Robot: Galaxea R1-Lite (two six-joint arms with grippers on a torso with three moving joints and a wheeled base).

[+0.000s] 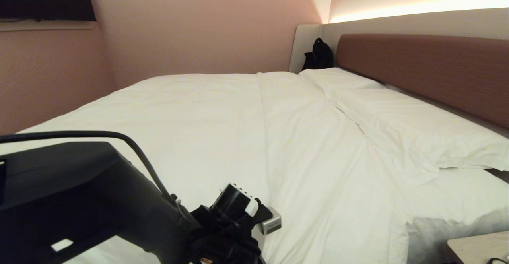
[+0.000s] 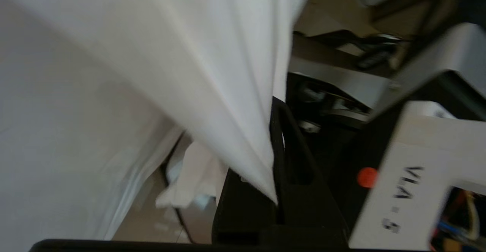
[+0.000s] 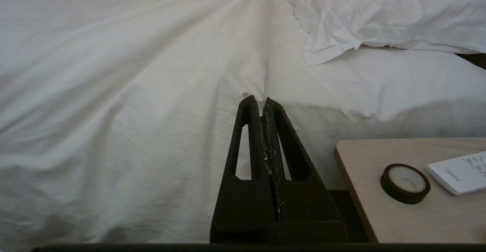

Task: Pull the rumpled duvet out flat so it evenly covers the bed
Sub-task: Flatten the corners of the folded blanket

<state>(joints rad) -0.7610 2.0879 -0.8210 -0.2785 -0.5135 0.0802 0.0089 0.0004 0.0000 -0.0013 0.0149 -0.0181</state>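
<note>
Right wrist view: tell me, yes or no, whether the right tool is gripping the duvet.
No. The right tool is shut on nothing, its tips poised in front of the duvet with no fabric between them.

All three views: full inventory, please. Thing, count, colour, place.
puffy white duvet: 1, white, spread across the bed, edge pinched by left gripper
flat white pillows: 2, white, along the headboard
reddish-brown upholstered headboard: 1, right side of the bed
black bag: 1, far corner
light wooden side table: 1, beside the bed
black tape roll: 1, on the table
white remote: 1, on the table
left gripper: shut on duvet
right gripper: shut, empty, near duvet
</note>
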